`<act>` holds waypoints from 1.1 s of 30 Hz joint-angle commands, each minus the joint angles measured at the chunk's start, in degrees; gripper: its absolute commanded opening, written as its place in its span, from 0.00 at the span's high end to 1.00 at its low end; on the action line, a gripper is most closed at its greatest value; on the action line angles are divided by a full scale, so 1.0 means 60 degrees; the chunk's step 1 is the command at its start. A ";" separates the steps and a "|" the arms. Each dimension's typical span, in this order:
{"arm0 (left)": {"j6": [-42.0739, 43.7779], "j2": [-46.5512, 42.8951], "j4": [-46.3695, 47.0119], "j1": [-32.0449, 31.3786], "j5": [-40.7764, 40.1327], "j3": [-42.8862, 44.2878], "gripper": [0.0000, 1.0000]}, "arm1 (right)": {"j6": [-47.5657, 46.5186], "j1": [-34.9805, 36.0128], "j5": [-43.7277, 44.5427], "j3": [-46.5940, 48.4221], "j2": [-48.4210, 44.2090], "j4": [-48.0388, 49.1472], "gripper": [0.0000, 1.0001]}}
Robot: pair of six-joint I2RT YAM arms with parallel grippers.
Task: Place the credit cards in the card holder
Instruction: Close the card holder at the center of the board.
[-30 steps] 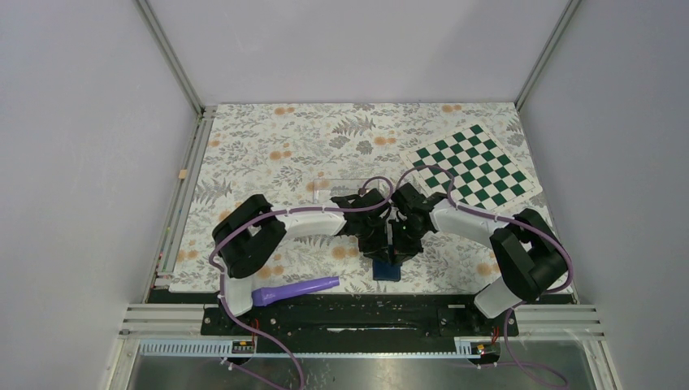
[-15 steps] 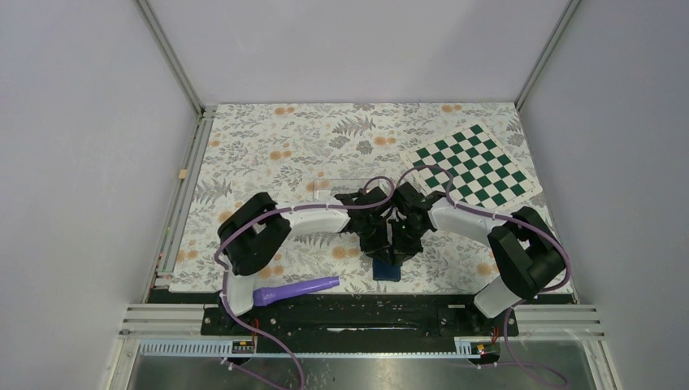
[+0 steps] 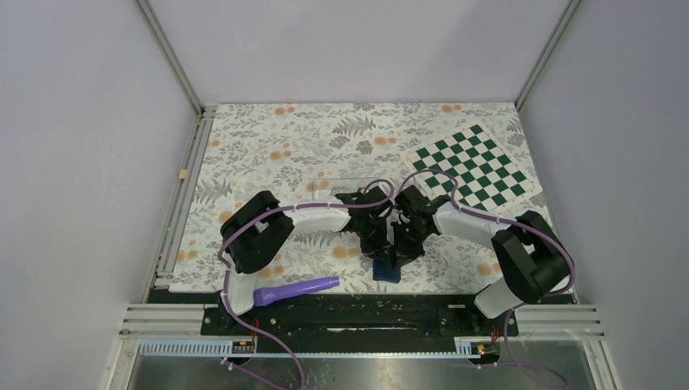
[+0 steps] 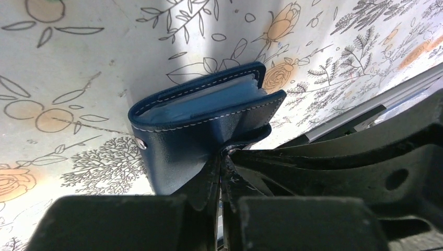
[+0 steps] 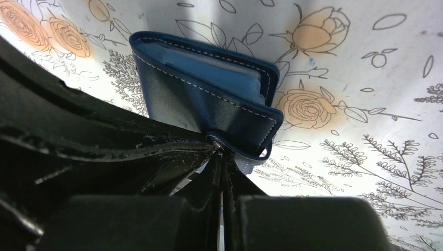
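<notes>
Near left edge of the table (image 3: 268,138): purple tool (image 3: 296,290) lying well apart from the work, not involved.

My left fingers (image 4: 221,162) are pinched together with no gap showing, and the dark cover of the blue wallet (image 4: 209,117) runs right into the slit between them, beside the snap. So I read them as clamped on the wallet's flap.

The wallet is at centre, near the front edge of the table, just to the near side of both wrists and right under the fingertips. It is part folded, mouth slightly agape, with lighter blue pockets showing between the two covers. Its long axis runs roughly left-right across both wrist views. I can't tell whether it rests on the table or is held just off it.

A clear box (image 3: 345,183) sits just far of my wrists; I can't see what's in it.

My right fingers (image 5: 219,157) are the same story: pressed closed, gripping the wallet at the snap corner from the other side. Both arms meet at one spot, so neither is nearer.

No cards visible anywhere, not in the pockets and not on the table. My guess is that the next move depends on spreading the covers so the pockets face up.

Far right: green checkered board (image 3: 475,166), untouched.
</notes>
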 commanded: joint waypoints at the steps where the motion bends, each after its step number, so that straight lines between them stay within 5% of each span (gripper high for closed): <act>1: -0.0166 0.1872 0.0900 -0.0555 -0.1630 -0.1161 1.00 | -0.0076 0.0162 -0.0141 -0.1242 -0.0036 0.1589 1.00; 17: 0.0132 0.0790 0.1699 -0.0437 -0.1633 -0.1614 1.00 | -0.0015 -0.0312 -0.0223 -0.0927 -0.2594 0.1044 0.96; 29: 0.0481 -0.1227 0.1687 -0.0323 -0.2154 -0.1699 0.73 | -0.0346 -0.0941 0.0527 -0.0670 -0.3472 0.0107 0.97; 33: 0.0542 -0.1440 0.1623 -0.0317 -0.2183 -0.1563 0.71 | -0.0448 -0.1252 0.0736 -0.0647 -0.3538 -0.0019 0.97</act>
